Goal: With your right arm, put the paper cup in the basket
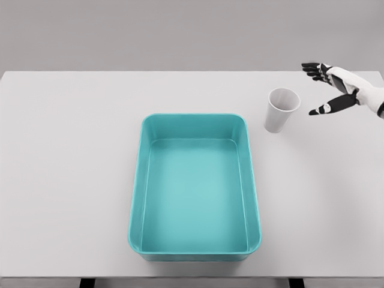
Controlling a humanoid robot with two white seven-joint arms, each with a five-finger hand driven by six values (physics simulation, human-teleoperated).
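A plain grey wall is seen behind the flat white table [72, 180]. The rectangular teal plastic basket [137, 204] is shown holding nothing. The white paper cup [281, 110] stands upright beside it, near the spread, empty right hand [333, 90].

The right arm comes in from the right edge, high in the head view, showing only its white wrist section and the right robot hand [333, 89]. That hand is open, holding nothing: its dark fingers [313, 68] stretch leftward, slightly spread, while the thumb reaches out lower, apart from them. The left arm is out of view.
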